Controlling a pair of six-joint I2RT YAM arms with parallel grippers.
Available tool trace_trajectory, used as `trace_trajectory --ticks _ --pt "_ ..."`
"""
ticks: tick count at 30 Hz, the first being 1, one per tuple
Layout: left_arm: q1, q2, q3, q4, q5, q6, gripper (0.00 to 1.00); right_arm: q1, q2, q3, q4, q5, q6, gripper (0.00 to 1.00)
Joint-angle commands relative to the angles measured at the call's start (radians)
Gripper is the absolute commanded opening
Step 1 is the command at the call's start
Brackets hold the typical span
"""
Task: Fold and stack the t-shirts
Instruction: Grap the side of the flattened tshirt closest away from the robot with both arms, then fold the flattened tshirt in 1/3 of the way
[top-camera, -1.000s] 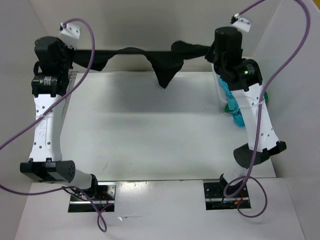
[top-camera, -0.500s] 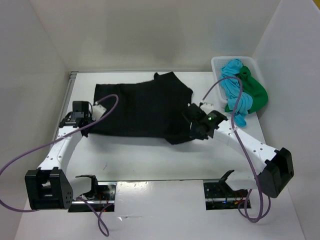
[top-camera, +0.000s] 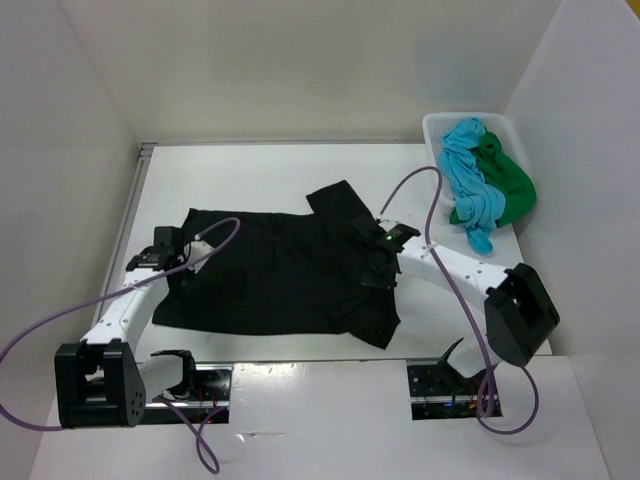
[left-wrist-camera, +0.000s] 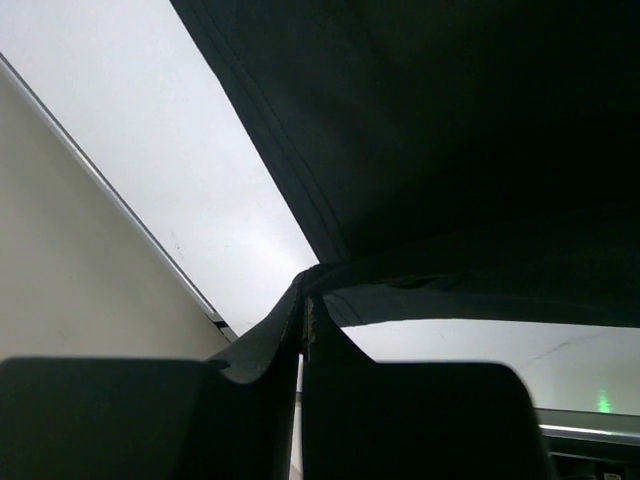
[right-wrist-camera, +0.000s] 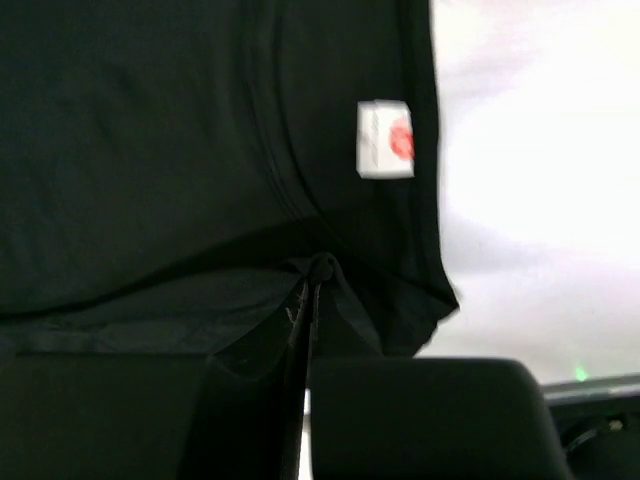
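A black t-shirt (top-camera: 270, 275) lies spread on the white table (top-camera: 260, 185). My left gripper (top-camera: 183, 262) is shut on its left edge, and the left wrist view shows black cloth (left-wrist-camera: 420, 150) pinched between the closed fingers (left-wrist-camera: 400, 420). My right gripper (top-camera: 375, 268) is shut on the shirt's right part near a sleeve. In the right wrist view the cloth (right-wrist-camera: 150, 150) bunches at the fingertips, with a white label (right-wrist-camera: 385, 138) above. A turquoise t-shirt (top-camera: 470, 185) and a green t-shirt (top-camera: 510, 185) hang out of the basket.
A white mesh basket (top-camera: 436, 128) stands at the back right corner. White walls enclose the table on the left, back and right. Purple cables (top-camera: 430, 200) loop over both arms. The arm bases sit at the near edge.
Both arms have dropped from holding the black shirt stretched in the air at the back. They laid it on the table and dragged it toward the near edge.
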Motion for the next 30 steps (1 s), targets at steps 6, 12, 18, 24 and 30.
trace_trajectory --ticks 6,12,18,24,30 --pt "0.004 0.270 0.154 0.111 -0.038 -0.099 0.00 -0.073 0.149 0.136 0.114 0.066 -0.140 0.00" --pt "0.004 0.332 0.166 0.141 -0.047 -0.162 0.00 -0.135 0.235 0.182 0.157 0.075 -0.209 0.00" --pt "0.004 0.402 0.175 0.141 -0.027 -0.171 0.00 -0.149 0.330 0.256 0.146 0.095 -0.267 0.00" --pt "0.004 0.422 0.175 0.132 -0.048 -0.208 0.39 -0.198 0.312 0.289 0.132 0.114 -0.266 0.71" --pt "0.073 0.350 0.175 0.069 -0.072 -0.237 0.65 -0.198 0.010 0.066 0.037 -0.006 -0.028 0.66"
